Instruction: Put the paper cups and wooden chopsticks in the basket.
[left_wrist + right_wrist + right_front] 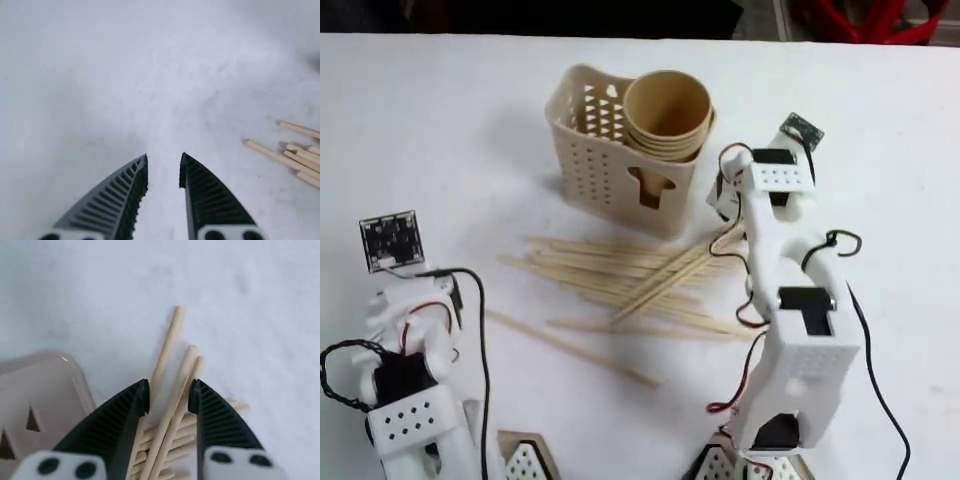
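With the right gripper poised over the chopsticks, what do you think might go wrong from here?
1. The right gripper is open astride several chopsticks near their ends; if it closes there, they may tilt, fan out or slip free.
2. The basket stands close beside that gripper, so a lift could knock it.
3. The paper cups take up one side of the basket, leaving a narrower gap for long sticks.

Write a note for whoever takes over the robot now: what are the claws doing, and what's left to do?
Left gripper: open, empty, over bare table.
Right gripper: open, jaws on either side of a few chopsticks, beside the basket.
Done: paper cups sit stacked in the basket.
Left: the chopsticks, lying in a loose pile on the table in front of the basket.
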### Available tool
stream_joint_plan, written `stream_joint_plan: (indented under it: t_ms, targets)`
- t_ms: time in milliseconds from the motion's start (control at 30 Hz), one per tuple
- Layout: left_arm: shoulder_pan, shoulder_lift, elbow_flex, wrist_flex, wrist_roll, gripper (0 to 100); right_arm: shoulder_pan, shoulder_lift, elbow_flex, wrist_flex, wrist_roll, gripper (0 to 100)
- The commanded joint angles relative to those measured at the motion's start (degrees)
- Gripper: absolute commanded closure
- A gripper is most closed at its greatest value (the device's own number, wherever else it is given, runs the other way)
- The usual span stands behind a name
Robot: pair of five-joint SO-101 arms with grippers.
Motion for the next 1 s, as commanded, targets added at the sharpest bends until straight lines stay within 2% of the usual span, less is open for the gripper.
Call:
stream_joint_plan:
  t_ms: [0, 267, 433, 733, 967]
  targets:
    - [-0.57, -1.89, -0.44, -1.05, -0.62, 88, -0.75, 1.54, -3.6, 0.48, -0.62, 85.4]
    - [-0.57, -1.89, -0.35, -0.97, -0.62, 88, -0.4, 6.29, -5.63, 2.33, -3.08, 86.4]
    - [-0.57, -1.89, 0.0, -1.14, -0.7, 88, -0.13, 3.3, -5.71, 5.32, -2.9, 98.8]
    - [-0.57, -1.89, 0.18, -1.14, -0.7, 88, 1.89, -6.02, -5.63, 11.91, -2.64, 98.1]
    - [-0.57, -1.89, 0.26, -1.14, -0.7, 88, 1.8, -16.04, -5.63, 18.07, 2.11, 98.1]
